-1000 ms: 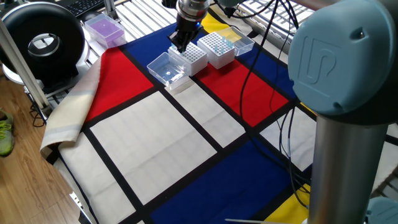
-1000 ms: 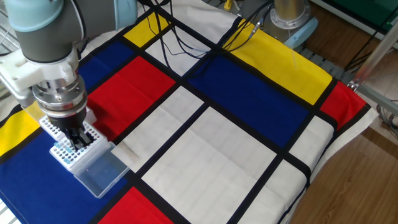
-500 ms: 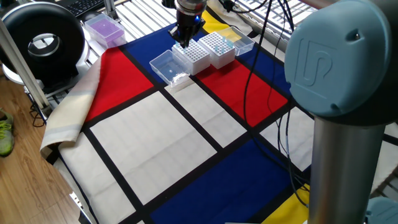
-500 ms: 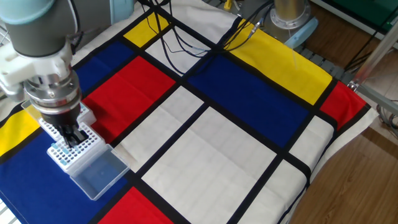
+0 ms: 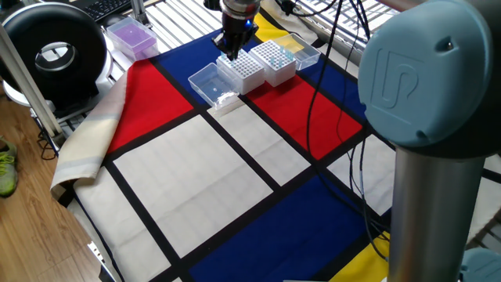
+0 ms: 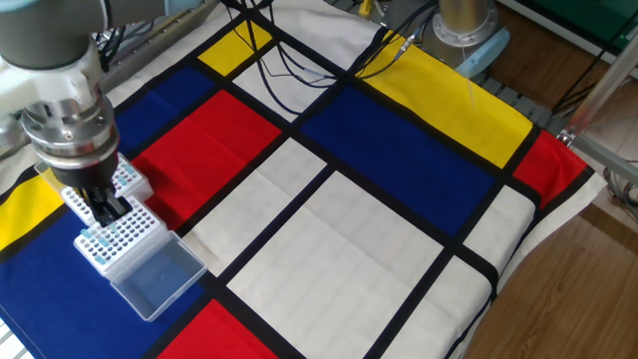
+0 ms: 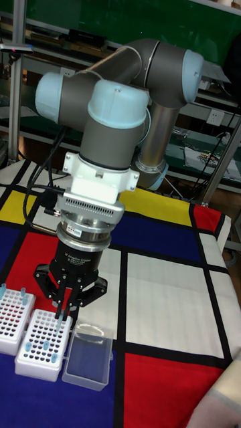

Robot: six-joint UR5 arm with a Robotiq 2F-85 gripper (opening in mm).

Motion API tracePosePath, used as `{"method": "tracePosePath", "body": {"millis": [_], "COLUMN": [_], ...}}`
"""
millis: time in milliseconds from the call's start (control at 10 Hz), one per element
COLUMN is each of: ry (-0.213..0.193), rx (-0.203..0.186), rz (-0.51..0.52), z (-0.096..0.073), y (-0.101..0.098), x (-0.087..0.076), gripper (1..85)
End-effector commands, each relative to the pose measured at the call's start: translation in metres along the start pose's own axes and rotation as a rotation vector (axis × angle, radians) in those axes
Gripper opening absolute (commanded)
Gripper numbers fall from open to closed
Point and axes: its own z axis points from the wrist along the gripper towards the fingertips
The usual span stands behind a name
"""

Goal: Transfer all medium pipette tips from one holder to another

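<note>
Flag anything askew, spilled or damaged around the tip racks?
Nothing spilled or broken. The two tip racks sit upright, clear lid open flat beside the nearer one. Only quirk: the cloth droops rumpled over the table's edge.

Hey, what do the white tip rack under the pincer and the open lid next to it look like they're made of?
The white tip rack looks like opaque matte molded plastic, its top a grid of holes. The open lid looks like clear glossy plastic, since the blue cloth shows through it. Both are judged from looks only.
</note>
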Motion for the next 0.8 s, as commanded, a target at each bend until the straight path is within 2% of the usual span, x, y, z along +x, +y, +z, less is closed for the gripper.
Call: {"method": "tracePosePath", "body": {"millis": [0,300,700], "ry": [0.006,0.016,-0.005], "rx": [0.008,0.017,-0.024], "rz": [-0.029,-0.109,-0.165], "z": [-0.016,-0.020,-0.006], "y": [-0.017,-0.058,-0.097], "x": [0.000,0.008,0.026], "gripper": [1.7,1.7,1.7]}}
